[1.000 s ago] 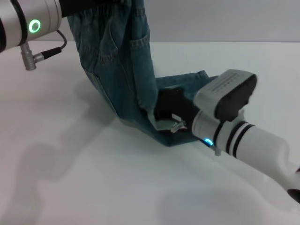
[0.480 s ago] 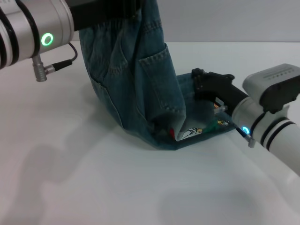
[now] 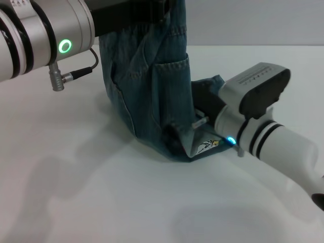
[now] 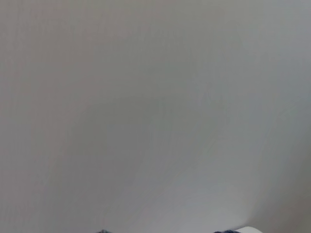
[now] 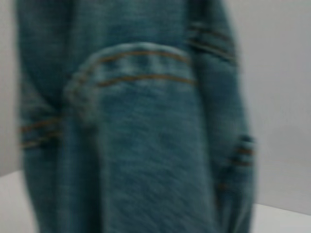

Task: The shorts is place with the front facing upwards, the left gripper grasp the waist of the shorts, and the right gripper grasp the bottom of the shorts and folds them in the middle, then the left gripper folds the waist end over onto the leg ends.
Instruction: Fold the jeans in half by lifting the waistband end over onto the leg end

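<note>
The left end effector (image 3: 152, 7) at twelve o'clock grips the shorts (image 3: 152, 81) by the waist, hanging above the bench (image 3: 76, 192), the right end effector (image 3: 202, 119), grip unreadable, at the leg ends (image 3: 202, 147); final fold remains.

Shorts (image 3: 152, 86) hang as a curtain mid-table (image 3: 76, 192), right gripper (image 3: 205, 119) pressed against them, gap probably nil; left and front open.
</note>
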`<state>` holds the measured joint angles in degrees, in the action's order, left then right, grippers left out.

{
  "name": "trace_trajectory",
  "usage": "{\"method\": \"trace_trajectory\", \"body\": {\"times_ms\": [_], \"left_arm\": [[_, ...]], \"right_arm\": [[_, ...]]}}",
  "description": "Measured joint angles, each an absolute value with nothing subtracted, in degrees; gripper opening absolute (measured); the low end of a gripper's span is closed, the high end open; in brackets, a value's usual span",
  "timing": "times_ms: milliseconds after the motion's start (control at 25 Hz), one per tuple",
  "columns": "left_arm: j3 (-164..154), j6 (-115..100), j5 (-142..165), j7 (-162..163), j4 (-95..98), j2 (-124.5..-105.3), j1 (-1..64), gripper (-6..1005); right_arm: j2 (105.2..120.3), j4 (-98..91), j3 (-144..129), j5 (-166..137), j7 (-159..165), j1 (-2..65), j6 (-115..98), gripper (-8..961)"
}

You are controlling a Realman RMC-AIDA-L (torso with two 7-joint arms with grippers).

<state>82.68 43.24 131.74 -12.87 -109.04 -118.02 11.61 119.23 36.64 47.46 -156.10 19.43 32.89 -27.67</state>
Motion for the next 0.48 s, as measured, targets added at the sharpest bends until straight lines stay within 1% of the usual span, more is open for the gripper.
{"method": "trace_trajectory", "body": {"times_ms": [280, 480], "left_arm": [[82.5, 42.9, 131.0, -13.5, -108.5, -118.04, 11.7, 117], [82.6, 42.9, 131.0, -13.5, -108.4, -117.97, 11.2, 117]], "right_arm": [[119.24, 37.0, 42.2, -156.4, 23.9, 35.1, -27.8, -1], [119.10, 36.5, 44.6, -156.4, 22.3, 33.4, -28.4, 0]]}}
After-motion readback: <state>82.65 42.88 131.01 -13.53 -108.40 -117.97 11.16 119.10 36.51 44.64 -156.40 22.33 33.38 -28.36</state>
